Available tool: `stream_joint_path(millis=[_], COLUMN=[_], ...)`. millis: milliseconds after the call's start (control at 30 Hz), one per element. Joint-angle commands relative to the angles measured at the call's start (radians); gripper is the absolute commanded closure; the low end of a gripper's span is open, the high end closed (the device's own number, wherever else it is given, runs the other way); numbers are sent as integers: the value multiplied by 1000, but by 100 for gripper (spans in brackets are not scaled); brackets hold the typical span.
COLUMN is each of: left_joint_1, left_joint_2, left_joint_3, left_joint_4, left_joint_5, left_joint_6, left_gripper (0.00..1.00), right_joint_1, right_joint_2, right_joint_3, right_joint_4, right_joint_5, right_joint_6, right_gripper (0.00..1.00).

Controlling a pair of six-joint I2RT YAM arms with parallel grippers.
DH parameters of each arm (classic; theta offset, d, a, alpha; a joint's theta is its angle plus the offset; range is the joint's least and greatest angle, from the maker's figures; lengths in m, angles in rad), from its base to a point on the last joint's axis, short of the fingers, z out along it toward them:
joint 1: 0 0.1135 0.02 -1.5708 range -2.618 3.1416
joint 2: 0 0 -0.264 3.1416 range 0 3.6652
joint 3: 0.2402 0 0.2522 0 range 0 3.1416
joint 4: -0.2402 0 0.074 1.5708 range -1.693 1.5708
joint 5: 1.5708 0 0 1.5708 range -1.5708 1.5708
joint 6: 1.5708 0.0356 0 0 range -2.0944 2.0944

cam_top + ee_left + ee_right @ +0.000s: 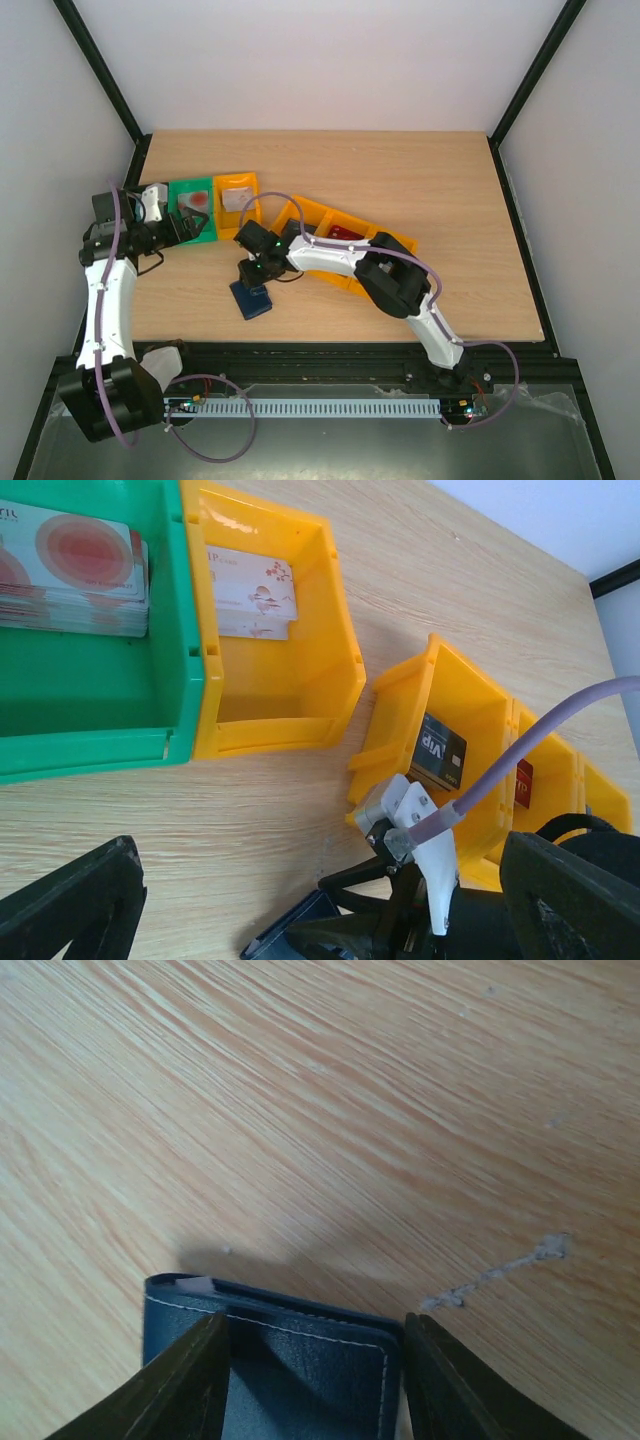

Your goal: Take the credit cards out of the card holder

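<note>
Right tool [315, 1325] sits over the card holder [300, 1385].

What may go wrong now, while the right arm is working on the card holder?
The right fingers straddle the card holder unevenly, one overlapping its face; closing may push it along the table instead of gripping it.
A white card corner peeks out and might slip free.
The left fingers hang open near the green bin, so nothing braces the holder.
</note>
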Motion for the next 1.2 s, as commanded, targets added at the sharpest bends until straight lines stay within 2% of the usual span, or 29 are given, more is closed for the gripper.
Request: stream_joint_path(millis=[0, 67, 167, 267, 433, 667, 800, 900, 1033, 1167], left_joint_1=[9, 11, 11, 11, 11, 11, 10, -3, -33, -79], left_joint_2=[-22, -23, -19, -16, -7, -7, -6, -16, -18, -5], left_joint_3=[-12, -12, -15, -17, -19, 28, 104, 152, 218, 274], left_joint_4=[6, 5, 6, 6, 7, -21, -66, -82, -92, -109], left_joint_5=[16, 16, 20, 25, 48, 124, 248, 392, 554, 642], left_joint_6=[-22, -20, -19, -19, -12, 65, 153, 213, 254, 269], left_gripper=[2, 2, 3, 3, 4, 9, 15, 20, 19, 15], right_joint_1=[0, 1, 0, -1, -14, -71, -136, -170, -197, -203], right_joint_2=[37, 38, 35, 16, -95, -356, -483, -571, -670, -710], right_joint_3=[33, 28, 27, 25, -17, -135, -181, -180, -179, -182], right_joint_4=[-121, -112, -90, -65, 41, 235, 307, 358, 442, 548], right_joint_5=[-40, -42, -53, -73, -191, -299, -338, -353, -342, -368], right_joint_6=[22, 24, 27, 30, 16, 5, 2, -21, -44, -17], right_gripper=[54, 61, 83, 98, 98, 98, 98, 98, 98, 98])
